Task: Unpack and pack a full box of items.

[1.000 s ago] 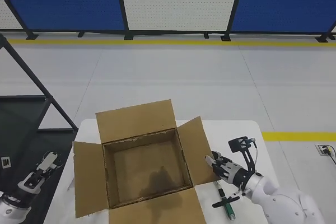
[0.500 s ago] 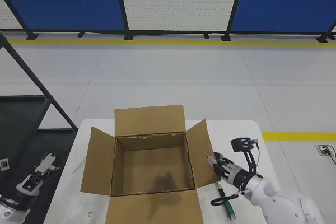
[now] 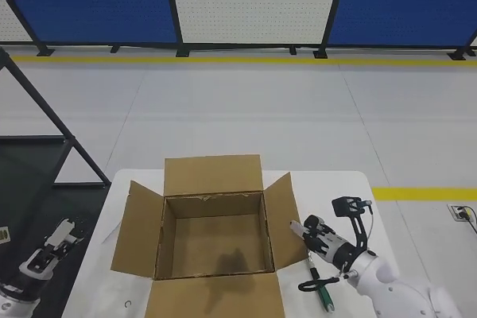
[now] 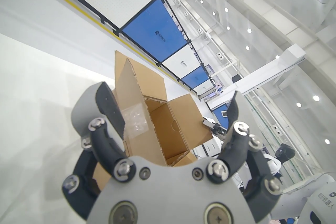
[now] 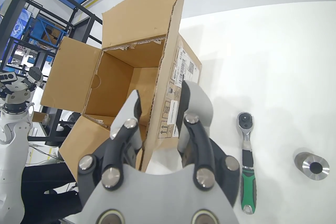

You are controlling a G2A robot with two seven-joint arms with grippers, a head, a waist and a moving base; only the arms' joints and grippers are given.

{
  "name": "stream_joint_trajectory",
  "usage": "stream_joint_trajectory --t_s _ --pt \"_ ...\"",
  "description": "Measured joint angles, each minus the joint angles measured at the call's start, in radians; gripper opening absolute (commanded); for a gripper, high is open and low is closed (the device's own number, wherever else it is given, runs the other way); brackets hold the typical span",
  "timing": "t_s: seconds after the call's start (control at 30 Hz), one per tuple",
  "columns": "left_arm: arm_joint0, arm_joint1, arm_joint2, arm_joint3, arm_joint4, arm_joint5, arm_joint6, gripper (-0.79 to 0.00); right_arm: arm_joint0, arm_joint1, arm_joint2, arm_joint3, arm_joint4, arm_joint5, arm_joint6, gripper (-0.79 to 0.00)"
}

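Note:
An open cardboard box (image 3: 213, 238) stands on the white table (image 3: 334, 187) with its flaps spread; its inside looks bare apart from a shadow. My right gripper (image 3: 300, 228) is at the box's right flap. In the right wrist view the right gripper (image 5: 161, 93) is open, with the flap edge (image 5: 168, 51) standing between its fingers. My left gripper (image 3: 62, 232) hangs off the table's left side, open and holding nothing. In the left wrist view the left gripper (image 4: 169, 92) points at the box (image 4: 168, 120).
A ratchet wrench with a green handle (image 5: 246, 156) lies on the table right of the box, also the wrench (image 3: 318, 288). A short metal cylinder (image 5: 311, 166) stands beyond it. A clear plastic bag (image 4: 134, 120) lies by the box's left flap. A black rack (image 3: 32, 135) stands at the left.
The box has turned square to the table and shifted to the right, with the right gripper staying at its right flap. The left gripper has drawn back a little.

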Motion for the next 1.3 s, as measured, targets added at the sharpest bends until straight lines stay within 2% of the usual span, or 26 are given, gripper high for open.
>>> stream_joint_trajectory --t_s 0.2,0.37,0.9,1.3 --pt "0.0 0.0 0.0 0.0 0.003 0.0 0.0 0.0 -0.05 0.006 0.079 -0.057 0.015 -0.015 -0.054 0.0" --pt "0.0 0.0 0.0 0.0 0.003 0.0 0.0 0.0 -0.082 0.015 0.147 -0.099 0.015 -0.059 -0.047 0.0" --pt "0.0 0.0 0.0 0.0 0.003 0.0 0.0 0.0 -0.082 0.017 0.157 -0.071 0.047 -0.097 -0.053 0.0" --pt "0.0 0.0 0.0 0.0 0.003 0.0 0.0 0.0 -0.199 0.046 0.304 -0.134 -0.009 -0.139 0.163 0.0"
